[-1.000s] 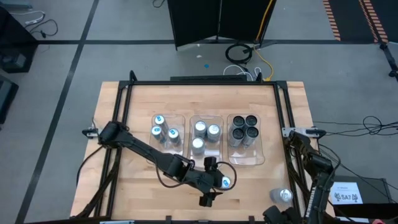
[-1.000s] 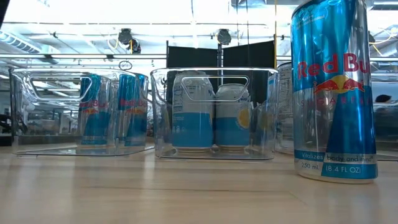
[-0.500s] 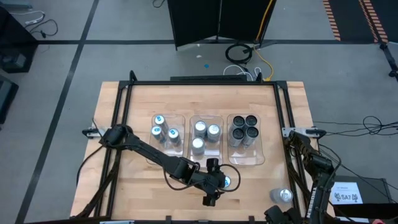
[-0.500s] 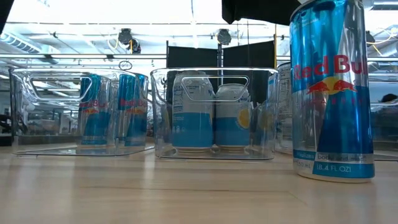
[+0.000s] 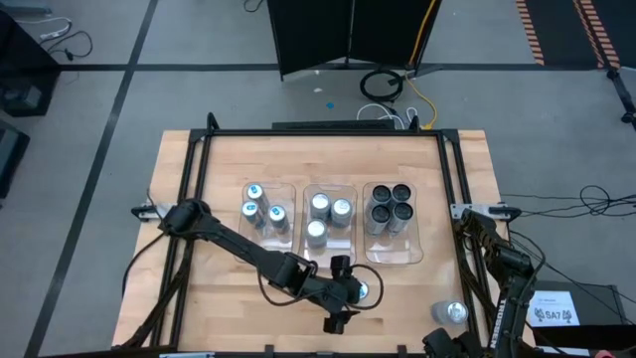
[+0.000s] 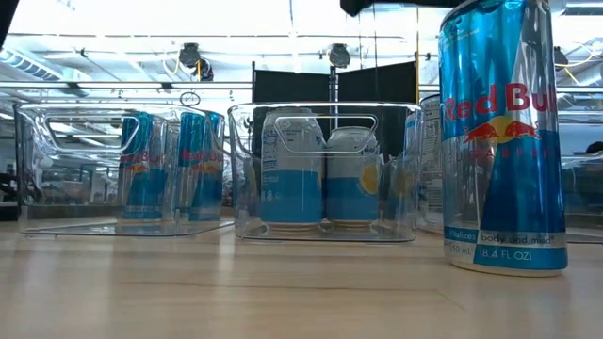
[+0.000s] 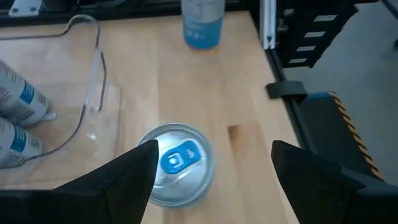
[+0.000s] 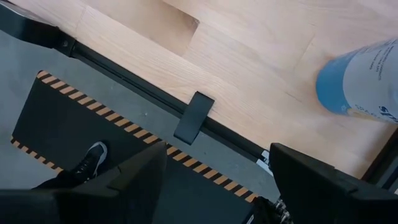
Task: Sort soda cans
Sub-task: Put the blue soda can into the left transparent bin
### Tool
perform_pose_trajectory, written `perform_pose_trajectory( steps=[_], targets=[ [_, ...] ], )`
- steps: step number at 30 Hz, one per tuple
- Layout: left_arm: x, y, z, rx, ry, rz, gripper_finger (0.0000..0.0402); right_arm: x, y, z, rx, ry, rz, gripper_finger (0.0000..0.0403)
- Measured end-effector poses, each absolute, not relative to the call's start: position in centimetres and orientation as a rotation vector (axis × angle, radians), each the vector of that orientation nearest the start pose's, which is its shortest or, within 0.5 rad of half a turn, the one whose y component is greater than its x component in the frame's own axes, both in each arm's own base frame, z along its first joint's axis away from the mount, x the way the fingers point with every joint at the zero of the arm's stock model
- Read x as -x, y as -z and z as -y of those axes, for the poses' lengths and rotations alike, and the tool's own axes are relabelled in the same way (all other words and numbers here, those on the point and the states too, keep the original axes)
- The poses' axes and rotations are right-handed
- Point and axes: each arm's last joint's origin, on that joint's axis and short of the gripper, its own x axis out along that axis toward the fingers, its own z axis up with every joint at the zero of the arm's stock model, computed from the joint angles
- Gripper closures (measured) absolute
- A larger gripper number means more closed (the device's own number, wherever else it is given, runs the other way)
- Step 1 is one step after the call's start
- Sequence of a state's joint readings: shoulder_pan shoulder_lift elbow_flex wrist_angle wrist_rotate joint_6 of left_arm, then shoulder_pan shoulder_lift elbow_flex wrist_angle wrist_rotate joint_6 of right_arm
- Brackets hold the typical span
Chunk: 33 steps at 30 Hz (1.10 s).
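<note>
A blue soda can (image 5: 363,290) with a blue tab (image 7: 177,163) stands upright on the table near its front edge, large in the low view (image 6: 504,141). My left gripper (image 7: 211,177) (image 5: 348,293) is open and slants down over the can. One finger is right beside the can's rim and the other is well clear. A light-blue can (image 5: 452,313) (image 8: 367,81) stands at the near right corner. My right gripper (image 8: 217,180) is open, points down over the table's edge beside that can, and touches nothing. My left gripper has one finger (image 7: 134,177) right at the can's upper rim (image 7: 154,155), slanting down from the table's left. Whether it touches the rim I cannot tell. The can stands upright with its base on the table.
Three clear trays stand in a row mid-table. The left tray (image 5: 283,234) holds blue-tab cans, the middle tray (image 5: 346,239) silver-topped ones, and the right tray (image 5: 415,249) dark-topped ones. Black frame rails (image 5: 457,179) run along the table's sides. A person's shoe (image 8: 93,155) shows on the floor.
My left gripper has sunk a little and crept toward the blue can, its fingers the same width apart. In the low view the can has shifted slightly sideways and turned a little about its upright axis.
</note>
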<state>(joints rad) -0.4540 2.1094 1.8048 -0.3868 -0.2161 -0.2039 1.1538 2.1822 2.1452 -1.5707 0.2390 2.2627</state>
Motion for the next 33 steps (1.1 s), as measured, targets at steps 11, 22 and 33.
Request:
perform_pose_trajectory(
  steps=[11, 22, 33],
  targets=[
    [-44.0, -26.0, 20.7, 0.078, 0.151, -0.598, 0.0079, -17.6, -27.5, -37.6, -0.828, 0.833, -1.143, 0.0126],
    [-44.2, -26.4, 19.7, 0.1, 0.05, -0.571, 0.002, -18.0, -27.5, -37.4, -0.827, 0.815, -1.064, 0.0126],
    [-44.2, -26.3, 19.7, 0.111, 0.046, -0.579, 0.0011, -18.1, -27.5, -37.4, -0.823, 0.808, -1.045, 0.0126]
  ],
)
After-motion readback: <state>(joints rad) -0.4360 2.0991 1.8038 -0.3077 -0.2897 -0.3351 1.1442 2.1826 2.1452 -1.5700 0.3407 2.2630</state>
